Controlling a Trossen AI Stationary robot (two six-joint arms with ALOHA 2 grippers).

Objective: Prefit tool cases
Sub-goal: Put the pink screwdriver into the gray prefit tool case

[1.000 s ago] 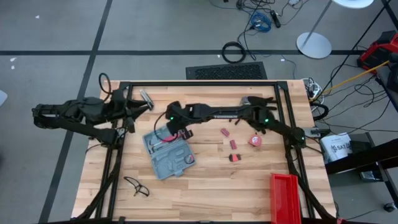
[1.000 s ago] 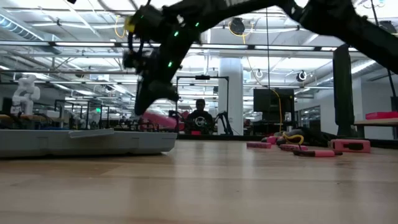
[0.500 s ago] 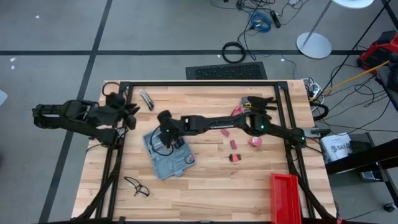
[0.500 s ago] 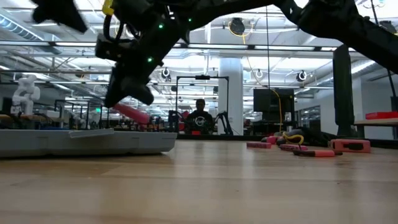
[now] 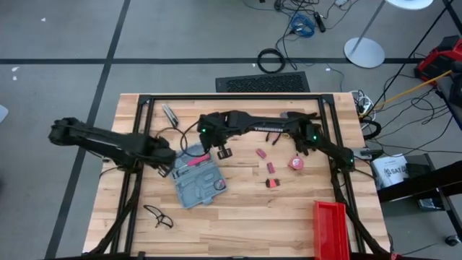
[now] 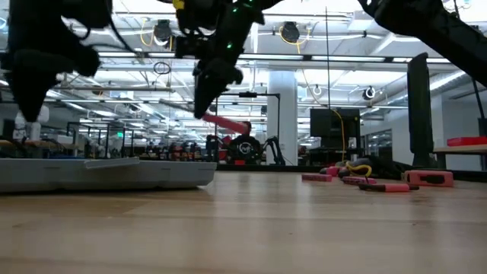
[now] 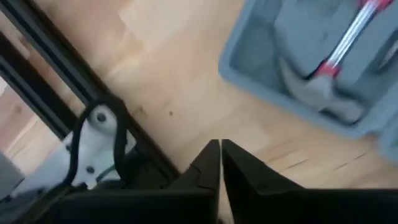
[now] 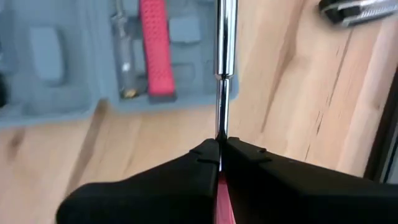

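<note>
Since a second ago: left arm came down from high above the table, left gripper (image 5: 163, 154) now low beside the open tool case (image 5: 196, 177), near its corner; right gripper (image 5: 216, 148) pulled back from over the tray, now just past the case's far edge and raised. Left fingers (image 7: 208, 163) pressed tip to tip, nothing between them, bare wood and the table frame (image 7: 74, 93) under them, the case's rim ahead of the tips. Probably placed there to brace or nudge the case while the other arm loads it; only a judgement. Right fingers (image 8: 205, 158) clamped on a red-handled screwdriver (image 8: 222, 81), steel shaft running straight out ahead of the tips, handle pointing back behind the pads. Held just ahead of the handle so the shaft leads, most likely to lay it lengthwise into a moulded slot. Ahead of the right fingertips and to one side: grey tray with a red-handled tool (image 8: 155, 46) already seated in its recess. Beyond the shaft's tip, a utility knife (image 8: 364, 10) on the wood, apart from the case. Farther off behind the right gripper: small red parts (image 5: 269, 167) loose on the table and a red bin (image 5: 331, 227) at the near edge. Case open and flat, well short of filled.
</note>
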